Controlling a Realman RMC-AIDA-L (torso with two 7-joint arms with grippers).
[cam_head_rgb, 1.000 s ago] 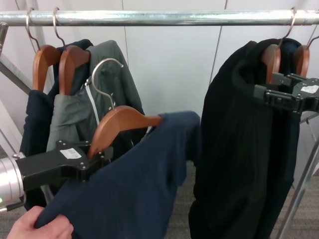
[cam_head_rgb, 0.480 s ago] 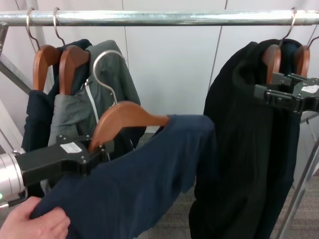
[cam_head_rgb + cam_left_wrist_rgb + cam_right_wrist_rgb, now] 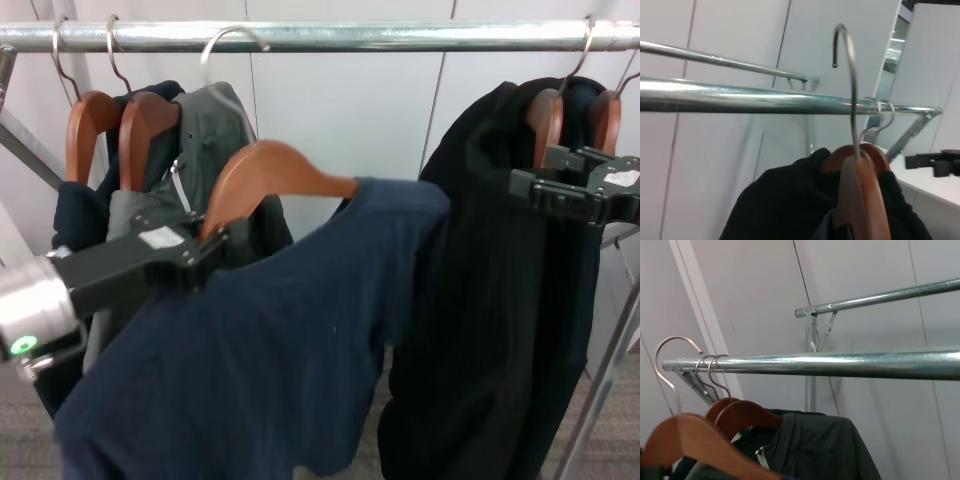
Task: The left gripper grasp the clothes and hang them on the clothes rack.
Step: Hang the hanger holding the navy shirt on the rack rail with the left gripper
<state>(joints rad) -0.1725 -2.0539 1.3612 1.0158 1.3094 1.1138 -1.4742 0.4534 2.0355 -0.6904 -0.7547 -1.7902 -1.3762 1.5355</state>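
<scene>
My left gripper (image 3: pixel 205 250) has its jaws clamped on the hanger of the clothes (image 3: pixel 290 330), whose hook reaches the clothes rack (image 3: pixel 400 36) without yet hanging on it; right gripper (image 3: pixel 540 190) is open by the black coat (image 3: pixel 480 300).

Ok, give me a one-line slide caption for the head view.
Left gripper lifts the navy top on its hanger, hook level with the clothes rack; right gripper by the black coat.

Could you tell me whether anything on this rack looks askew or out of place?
Yes: the navy top sits tilted on its hanger, held by the left end effector. Its hook is level with the rail, not yet seated.
</scene>
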